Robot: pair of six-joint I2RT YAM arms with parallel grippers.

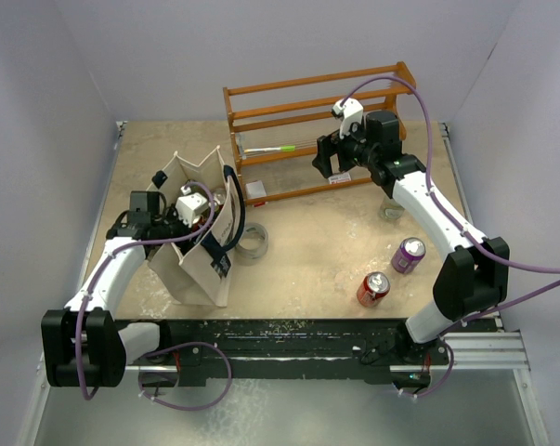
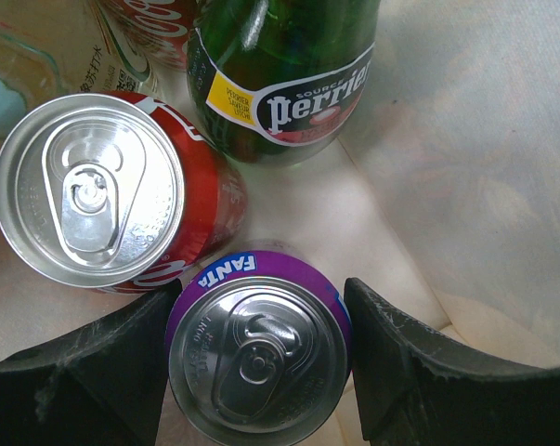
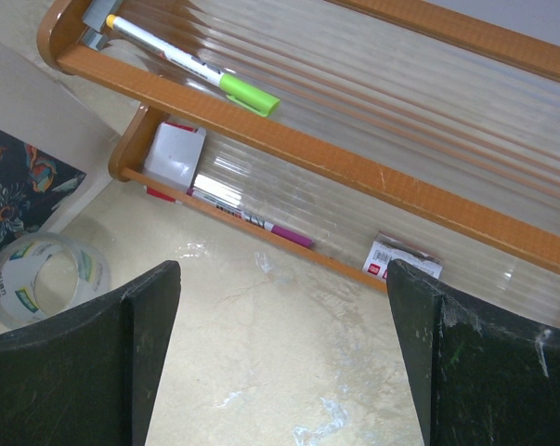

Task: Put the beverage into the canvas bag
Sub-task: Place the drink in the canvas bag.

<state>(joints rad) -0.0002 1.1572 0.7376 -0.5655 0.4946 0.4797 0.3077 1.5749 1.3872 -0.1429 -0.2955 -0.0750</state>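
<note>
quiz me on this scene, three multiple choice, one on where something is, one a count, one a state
1. Where is the purple Fanta can?
A) on the wooden rack
B) inside the canvas bag, between the left gripper's jaws
C) on top of the tape roll

2. How many cans stand on the table outside the bag?
A) none
B) four
C) two

3. What state is the right gripper in?
A) open, holding nothing
B) shut on a pen
C) shut on a tape roll

Answers:
1 B: the left wrist view shows it clamped between the jaws on cream fabric, beside a red cola can and a green Perrier bottle.
2 C: a loose purple can and a loose red can stand near the right arm's base.
3 A: its jaws stand wide apart with only bare table between them.
</note>
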